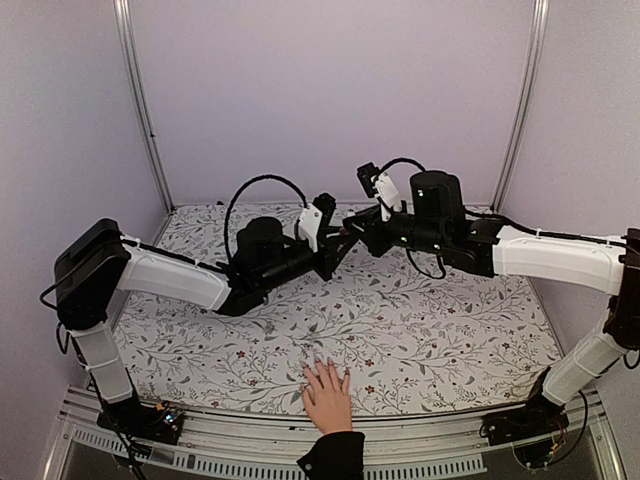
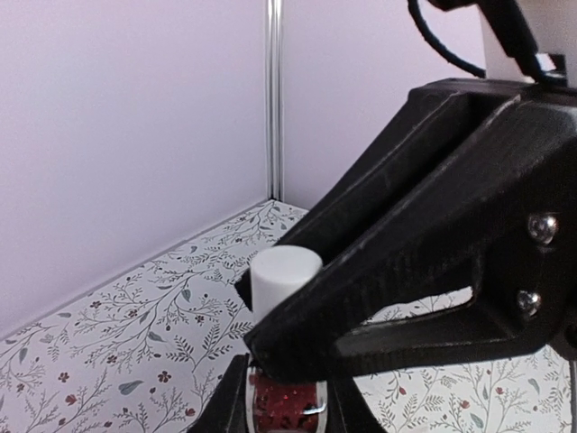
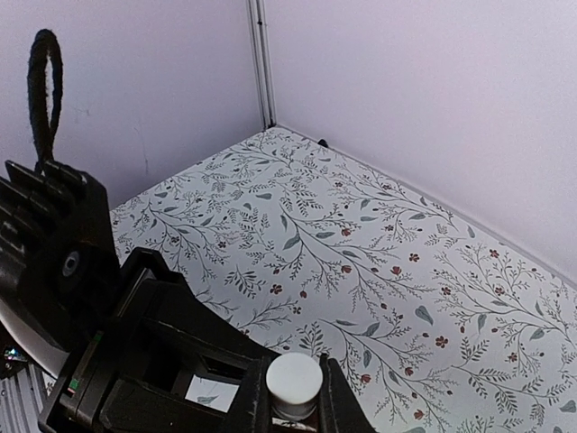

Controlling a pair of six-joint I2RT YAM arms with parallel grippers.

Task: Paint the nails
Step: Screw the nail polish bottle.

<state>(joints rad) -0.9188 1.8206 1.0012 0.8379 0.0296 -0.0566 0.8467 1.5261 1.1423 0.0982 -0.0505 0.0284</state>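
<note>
A cloth (image 1: 430, 320) printed with grey-green sprigs and small red flowers covers the table. Pale lilac walls (image 1: 330, 90) close in the left, far and right sides, with a left post (image 1: 140, 110) and a right post (image 1: 522, 100) of metal in the far corners. A slotted metal rail (image 1: 240, 428) runs along the near edge, with a small circuit board (image 1: 166, 412) near its left end. Over the far middle is a small dark-red bottle (image 2: 284, 408), upright, its white cap (image 2: 285, 273) on top.
</note>
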